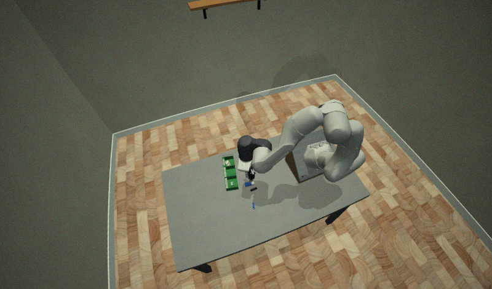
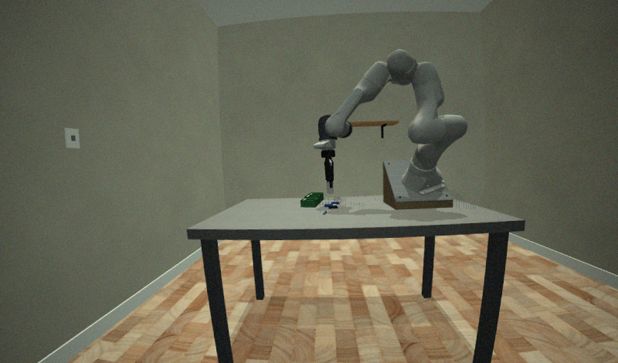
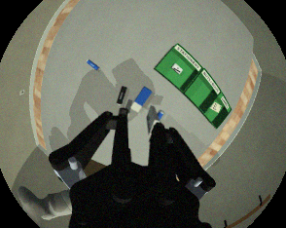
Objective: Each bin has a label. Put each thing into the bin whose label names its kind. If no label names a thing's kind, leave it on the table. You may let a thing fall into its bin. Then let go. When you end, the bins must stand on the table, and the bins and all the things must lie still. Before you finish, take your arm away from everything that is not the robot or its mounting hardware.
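Observation:
A green row of three bins (image 1: 229, 173) stands on the grey table; it also shows in the wrist view (image 3: 193, 83) and in the exterior view (image 2: 311, 199). Its two end compartments each hold a small white thing. My gripper (image 1: 250, 178) (image 3: 139, 109) hangs above the table just right of the bins, fingers a little apart with nothing between them. Below it lie a blue block (image 3: 142, 97), a small black piece (image 3: 123, 94) and a tiny blue piece (image 3: 160, 116). Another small blue piece (image 1: 253, 205) (image 3: 92, 63) lies farther out toward the table's middle.
The arm's wedge-shaped base (image 1: 307, 163) stands at the table's right rear. A wooden shelf (image 1: 222, 3) is fixed on the back wall. The table edge runs close behind the bins.

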`<state>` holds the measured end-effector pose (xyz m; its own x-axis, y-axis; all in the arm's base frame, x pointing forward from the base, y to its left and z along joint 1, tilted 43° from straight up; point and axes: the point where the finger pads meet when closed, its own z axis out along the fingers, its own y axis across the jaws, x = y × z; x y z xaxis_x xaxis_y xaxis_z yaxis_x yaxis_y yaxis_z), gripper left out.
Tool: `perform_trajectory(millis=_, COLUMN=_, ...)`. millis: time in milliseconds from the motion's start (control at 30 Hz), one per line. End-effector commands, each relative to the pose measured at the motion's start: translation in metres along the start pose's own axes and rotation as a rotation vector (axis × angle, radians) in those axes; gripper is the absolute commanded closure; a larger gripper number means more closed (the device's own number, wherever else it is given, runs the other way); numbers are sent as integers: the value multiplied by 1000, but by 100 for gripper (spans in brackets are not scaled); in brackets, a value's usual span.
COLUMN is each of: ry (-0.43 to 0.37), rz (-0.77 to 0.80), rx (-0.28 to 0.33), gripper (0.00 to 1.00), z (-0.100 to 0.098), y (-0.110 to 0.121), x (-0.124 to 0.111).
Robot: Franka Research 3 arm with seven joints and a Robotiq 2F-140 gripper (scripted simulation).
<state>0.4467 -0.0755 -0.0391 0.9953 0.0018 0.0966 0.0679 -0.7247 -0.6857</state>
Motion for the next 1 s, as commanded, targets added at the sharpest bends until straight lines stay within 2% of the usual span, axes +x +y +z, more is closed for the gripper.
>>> perform_trajectory(millis=0, ry=14, rz=156, rx=-8, gripper=77, z=0, y=0, x=3)
perform_trajectory(millis=67, ry=14, rz=156, rx=-8, gripper=77, z=0, y=0, x=3)
perform_trajectory(millis=267, ry=26, rz=290, rx=-14, gripper=77, z=0, y=0, x=3)
perform_trajectory(millis=967, ry=26, rz=290, rx=-14, gripper=77, z=0, y=1, x=1)
